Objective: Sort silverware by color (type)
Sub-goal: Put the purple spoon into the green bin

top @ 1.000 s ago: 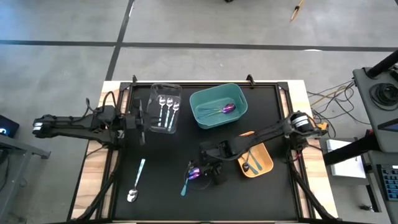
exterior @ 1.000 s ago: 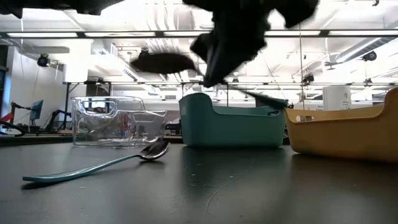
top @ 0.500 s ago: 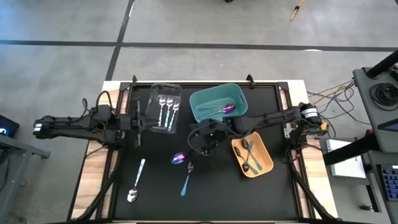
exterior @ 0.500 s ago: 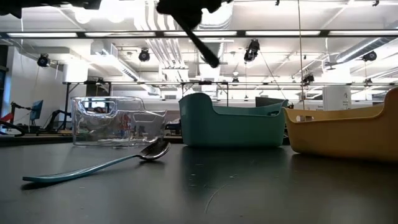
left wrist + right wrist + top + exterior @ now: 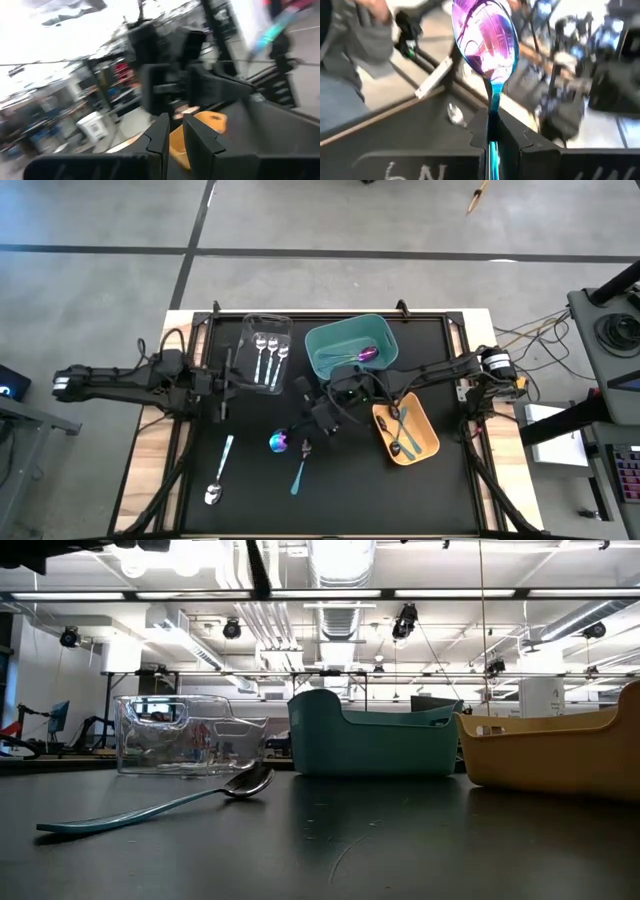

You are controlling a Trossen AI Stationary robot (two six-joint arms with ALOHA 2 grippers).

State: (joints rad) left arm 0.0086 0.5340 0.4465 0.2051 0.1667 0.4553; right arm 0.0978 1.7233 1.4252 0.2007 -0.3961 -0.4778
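My right gripper point(image 5: 305, 428) hangs over the middle of the table, shut on an iridescent purple-blue spoon point(image 5: 280, 442); its bowl point(image 5: 485, 37) sticks out ahead of the fingers. Two teal-handled spoons point(image 5: 302, 466) point(image 5: 218, 472) lie flat on the black mat; the first shows in the low view as the spoon point(image 5: 150, 808). Silver spoons lie in the clear bin point(image 5: 266, 330), iridescent ones in the teal bin point(image 5: 325, 370), dark ones in the orange bin point(image 5: 428, 442). My left gripper point(image 5: 222, 388) waits shut at the left, holding nothing. My right gripper pinches the iridescent spoon's thin handle point(image 5: 493, 102) between its two fingers, which lie along it. The fingers come about level from the table's right side. The spoon is lifted clear of the mat, and its bowl reaches out past the fingertips toward the left and near side.
Two bins stand along the far side of the mat, the clear bin point(image 5: 190, 735) to the left, the teal bin point(image 5: 375, 735) in the middle; the orange bin point(image 5: 550, 750) stands nearer, about halfway down the right side. Bare black mat point(image 5: 400, 500) lies at the near right.
My right gripper has risen from the mat with the iridescent spoon, gone a little toward the far edge and tipped from pointing down to about level. The spoon is now lifted clear. The teal-handled spoon beside it has stayed in place.
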